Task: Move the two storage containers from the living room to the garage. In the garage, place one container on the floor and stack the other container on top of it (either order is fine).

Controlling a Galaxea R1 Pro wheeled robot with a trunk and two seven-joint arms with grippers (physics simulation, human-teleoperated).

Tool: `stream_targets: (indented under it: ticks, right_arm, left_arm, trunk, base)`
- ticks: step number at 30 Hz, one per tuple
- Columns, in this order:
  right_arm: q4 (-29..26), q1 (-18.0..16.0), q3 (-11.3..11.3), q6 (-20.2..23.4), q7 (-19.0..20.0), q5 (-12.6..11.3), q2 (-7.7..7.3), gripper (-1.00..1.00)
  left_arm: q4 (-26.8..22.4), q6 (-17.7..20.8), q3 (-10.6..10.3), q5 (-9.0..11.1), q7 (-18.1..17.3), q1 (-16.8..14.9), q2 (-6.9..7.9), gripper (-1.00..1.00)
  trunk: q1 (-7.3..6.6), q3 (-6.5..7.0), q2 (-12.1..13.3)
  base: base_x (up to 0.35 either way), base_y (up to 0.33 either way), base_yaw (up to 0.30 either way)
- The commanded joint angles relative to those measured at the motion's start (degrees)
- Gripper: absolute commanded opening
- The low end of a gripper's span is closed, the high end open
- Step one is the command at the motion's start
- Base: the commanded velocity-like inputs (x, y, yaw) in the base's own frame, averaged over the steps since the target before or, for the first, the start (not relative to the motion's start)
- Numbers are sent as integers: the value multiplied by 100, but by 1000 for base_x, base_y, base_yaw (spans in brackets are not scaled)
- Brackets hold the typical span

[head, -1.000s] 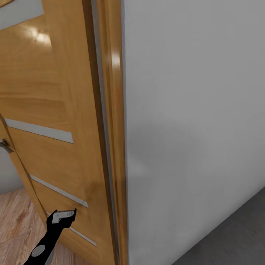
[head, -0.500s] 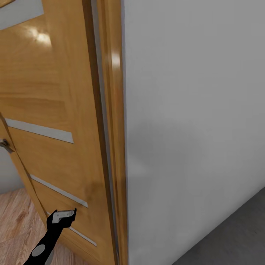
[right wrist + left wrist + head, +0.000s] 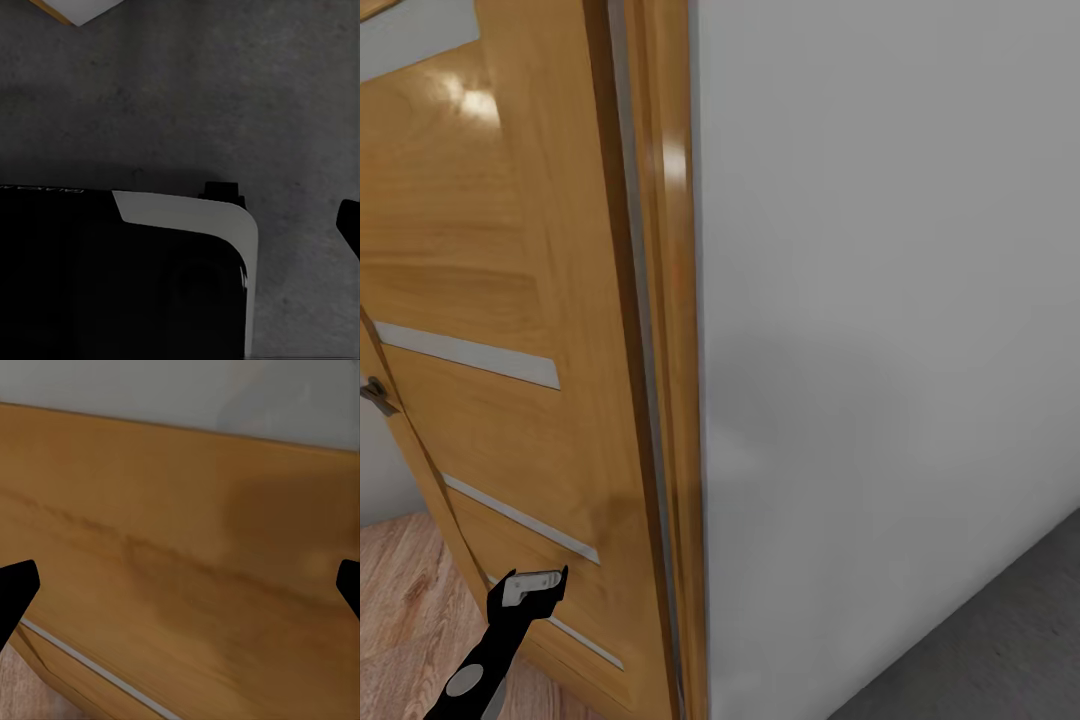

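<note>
The two storage containers are out of view. My left gripper [image 3: 538, 582] is low at the left of the head view, close in front of a wooden door [image 3: 490, 250]. In the left wrist view its black fingertips [image 3: 16, 585] stand far apart at the frame's edges, open and empty, facing the door panel [image 3: 180, 555]. The right wrist view looks down on the dark grey speckled concrete floor [image 3: 187, 90] and my black and white base [image 3: 150, 277]. One fingertip [image 3: 349, 225] of the right gripper [image 3: 184, 225] shows at the frame's edge, with nothing held.
The door has grey inlay strips and a metal handle [image 3: 372, 392]. Its wooden frame [image 3: 670, 350] meets a plain white-grey wall [image 3: 880, 300] close ahead. Light wood planks [image 3: 410, 600] lie at lower left, dark concrete [image 3: 1000, 640] at lower right.
</note>
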Motion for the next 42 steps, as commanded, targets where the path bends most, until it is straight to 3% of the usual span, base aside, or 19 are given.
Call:
stream_targets:
  ticks: [1,31,42]
  right_arm:
    - [30,-4,-32,-15,31,1,0,100]
    - [412,-4,-35,-14,27,-17,-27,100]
    - [413,-4,-35,-14,26,-17,-23,100]
  left_arm:
    - [-92,-5,21,11,-51,-8,-5,100]
    - [-92,-5,21,11,-51,-8,77,100]
    - [-92,-4,21,11,-51,-8,79,100]
  trunk:
    - [0,-5,-4]
    - [0,-5,-4]
    - [0,-5,-4]
  base:
    - [0,0,0]
    - [0,0,0]
    - [135,0,0]
